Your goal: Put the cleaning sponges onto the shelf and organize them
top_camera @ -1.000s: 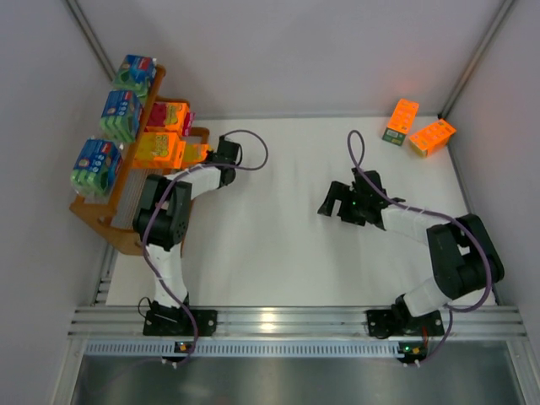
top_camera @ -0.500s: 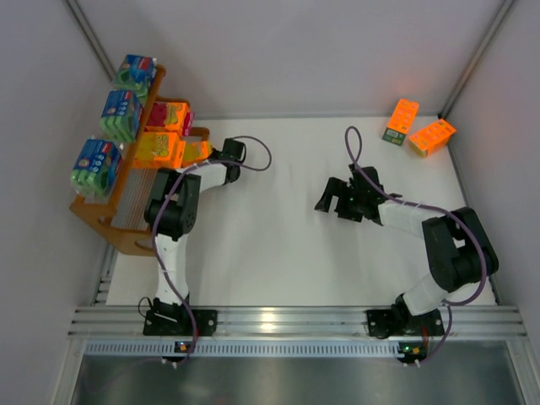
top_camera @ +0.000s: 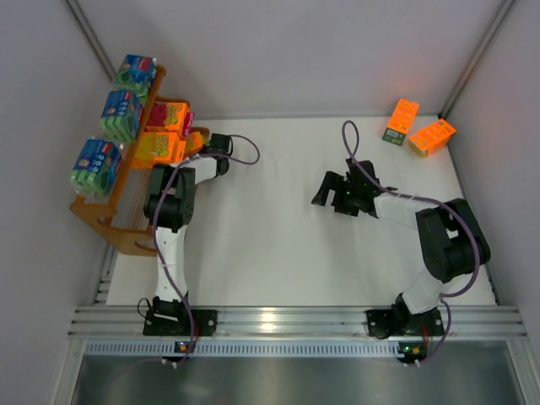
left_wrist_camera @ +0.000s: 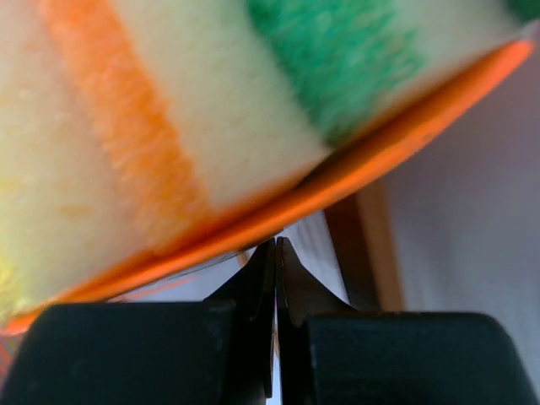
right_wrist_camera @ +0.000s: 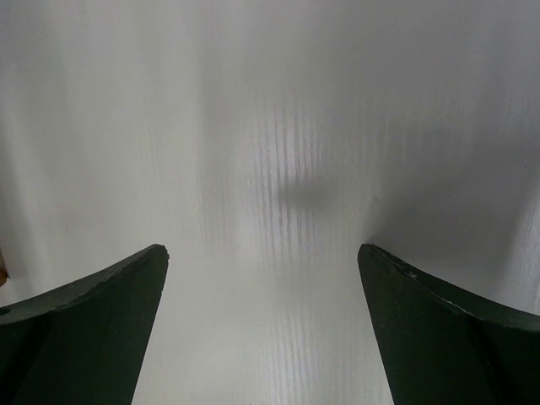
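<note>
Orange and stepped, the shelf (top_camera: 94, 211) is seen at the left edge of the table (top_camera: 278, 245). Three blue-green packs (top_camera: 121, 114) are lined up along its top tier, and two orange packs (top_camera: 167, 115) are set side by side on the tier below.

A third orange pack (top_camera: 195, 142) is found at the shelf's inner edge, right at the tip of the left gripper (top_camera: 202, 146). In the left wrist view this pack (left_wrist_camera: 211, 110) fills the upper frame, its orange, yellow and green bands blurred by closeness. The left gripper (left_wrist_camera: 276, 253) is shown with its jaws pressed together, their tips meeting just under the pack's orange edge. Whether a fold of wrapping is pinched there cannot be told.

Two loose orange packs (top_camera: 402, 121) are left at the far right corner of the table, close together. The right gripper (top_camera: 326, 191) is held over bare table near the middle, well apart from them, its jaws spread wide (right_wrist_camera: 261, 261) with nothing between.
</note>
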{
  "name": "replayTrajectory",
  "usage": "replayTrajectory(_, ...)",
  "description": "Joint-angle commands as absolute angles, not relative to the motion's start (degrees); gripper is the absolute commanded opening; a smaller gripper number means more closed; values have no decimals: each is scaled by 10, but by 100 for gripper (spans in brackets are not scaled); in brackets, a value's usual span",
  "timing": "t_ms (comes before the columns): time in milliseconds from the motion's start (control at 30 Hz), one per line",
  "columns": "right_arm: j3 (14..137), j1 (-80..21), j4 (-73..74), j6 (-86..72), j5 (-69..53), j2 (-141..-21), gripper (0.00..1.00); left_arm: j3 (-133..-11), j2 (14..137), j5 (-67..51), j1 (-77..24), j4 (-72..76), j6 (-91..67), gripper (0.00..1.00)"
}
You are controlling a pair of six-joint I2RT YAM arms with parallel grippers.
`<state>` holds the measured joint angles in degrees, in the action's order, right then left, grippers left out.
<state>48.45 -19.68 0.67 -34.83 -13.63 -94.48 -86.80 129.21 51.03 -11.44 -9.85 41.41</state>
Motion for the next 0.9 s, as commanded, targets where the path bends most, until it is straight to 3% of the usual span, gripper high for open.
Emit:
replayTrajectory(0,504,-190,16,-352,-134,-976,99,-897,1298,491,-93,-76,465,0)
replayTrajectory(400,550,-190,30,-361,-149,-1025,99,-899,1334,460,-64,-6,618,0)
replayTrajectory(533,561,-191,33,-362,-155,-1036,99,-841,1318,434,-62,121,705,0)
replayTrajectory(867,567,-192,28,-364,-163,-1053,99,-819,1316,380,-41,198,794,0)
